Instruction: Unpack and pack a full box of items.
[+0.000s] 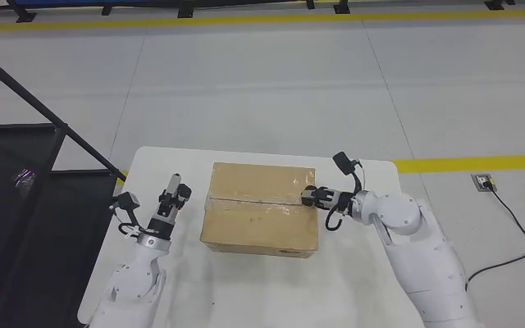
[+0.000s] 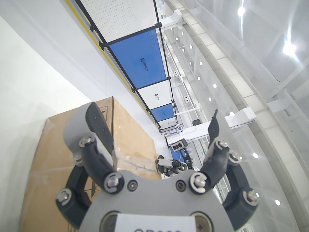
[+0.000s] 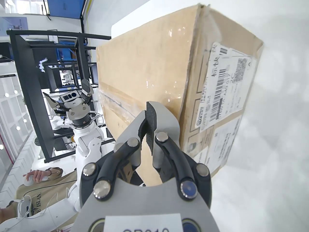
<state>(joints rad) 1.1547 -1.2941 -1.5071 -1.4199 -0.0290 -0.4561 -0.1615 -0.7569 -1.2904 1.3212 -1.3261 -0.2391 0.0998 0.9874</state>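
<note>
- The box (image 1: 261, 207) stands on the middle of the table (image 1: 246, 287), with its far side nearer the table's far edge than its near side is to me.
- My left fingers (image 1: 175, 190) are over the table to the box's left, beside its left wall and apart from it.
- My right fingers (image 1: 308, 197) are at the box's right edge, at the right end of the seam (image 1: 254, 199) that crosses the top from left to right; I cannot tell whether they touch.
- A label (image 3: 222, 85) sits on the box's right wall.
</note>
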